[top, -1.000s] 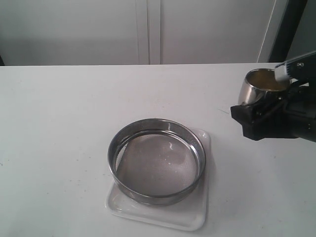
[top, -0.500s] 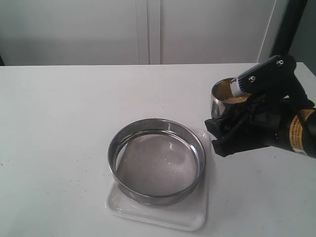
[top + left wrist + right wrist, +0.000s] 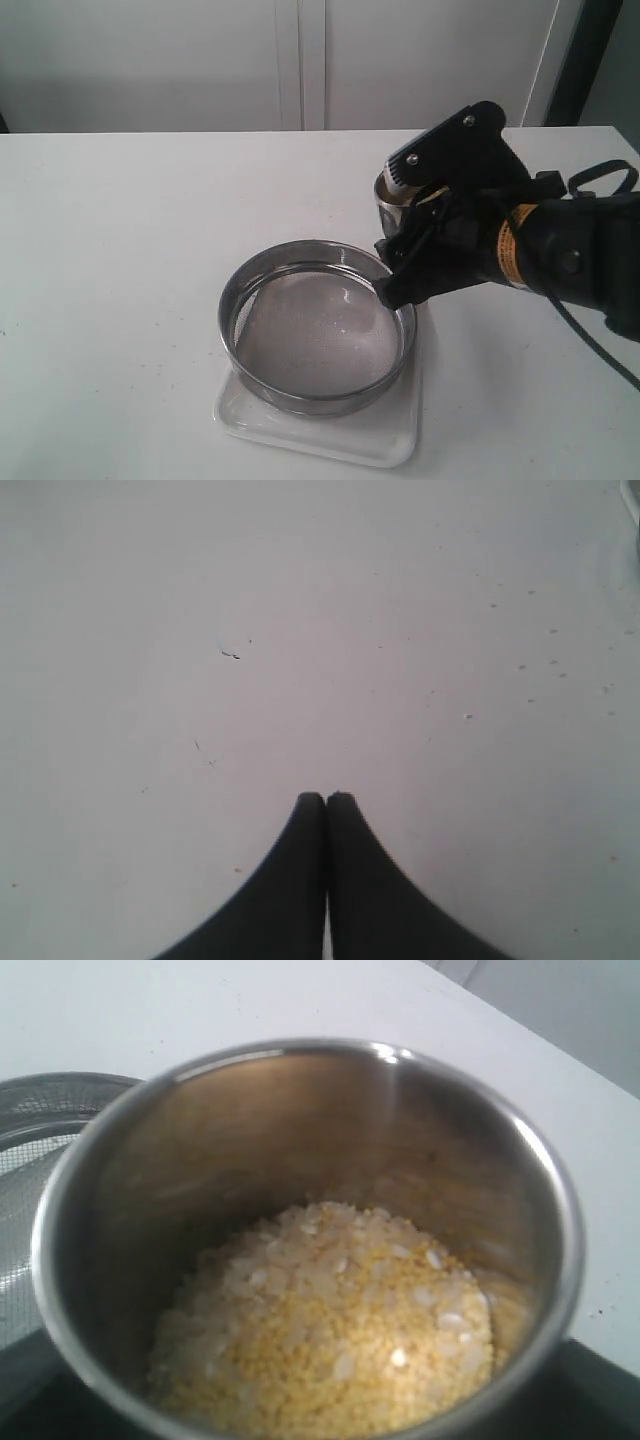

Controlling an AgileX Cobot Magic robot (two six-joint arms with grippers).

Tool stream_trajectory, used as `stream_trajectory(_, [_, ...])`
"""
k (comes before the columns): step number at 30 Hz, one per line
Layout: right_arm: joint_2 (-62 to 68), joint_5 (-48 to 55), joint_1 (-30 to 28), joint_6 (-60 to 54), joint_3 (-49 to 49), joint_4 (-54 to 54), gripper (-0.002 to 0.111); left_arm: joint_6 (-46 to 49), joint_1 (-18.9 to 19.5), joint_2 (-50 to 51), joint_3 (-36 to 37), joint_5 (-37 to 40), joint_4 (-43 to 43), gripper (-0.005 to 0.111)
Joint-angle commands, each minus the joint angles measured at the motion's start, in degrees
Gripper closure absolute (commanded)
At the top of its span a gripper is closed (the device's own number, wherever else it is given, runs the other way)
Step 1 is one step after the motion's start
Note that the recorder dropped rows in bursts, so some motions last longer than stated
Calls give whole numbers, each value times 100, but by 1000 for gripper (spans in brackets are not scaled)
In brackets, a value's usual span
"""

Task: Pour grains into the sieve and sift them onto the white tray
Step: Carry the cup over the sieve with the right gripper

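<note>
The sieve (image 3: 318, 325), a wide steel ring with grey mesh, sits on the white tray (image 3: 392, 440) at the table's front middle. My right gripper (image 3: 420, 232) is shut on a small steel cup (image 3: 386, 196) and holds it above the sieve's far right rim. In the right wrist view the cup (image 3: 300, 1130) fills the picture, roughly upright, with the grains (image 3: 330, 1330) heaped in its bottom, golden granules mixed with pale rice. The sieve's mesh (image 3: 30, 1160) shows beside the cup. My left gripper (image 3: 326, 798) is shut and empty over bare table, outside the exterior view.
The white table (image 3: 120, 250) stretches to the left of and behind the sieve. A pale cabinet front runs along the back, and a dark post (image 3: 580, 60) stands at the back right. Small specks (image 3: 520, 667) dot the table under the left gripper.
My right gripper has carried the cup leftward from the table's right edge to the sieve's rim. The sieve, the tray and the left gripper have not moved.
</note>
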Motion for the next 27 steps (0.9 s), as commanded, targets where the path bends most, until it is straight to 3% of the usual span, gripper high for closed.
stream_trajectory(1, [294,245,226,18,-233,-102,108,-29,-9,-23,26,-26,-55,107])
stream_trajectory(15, [941,911,587,-42,-617,-301,108,-29,-9,-23,26,-26,-55,107])
stream_trajectory(27, [1277,1298,773,-744,-638,-305,108,-29,-9,-23,26,-26,-55,107])
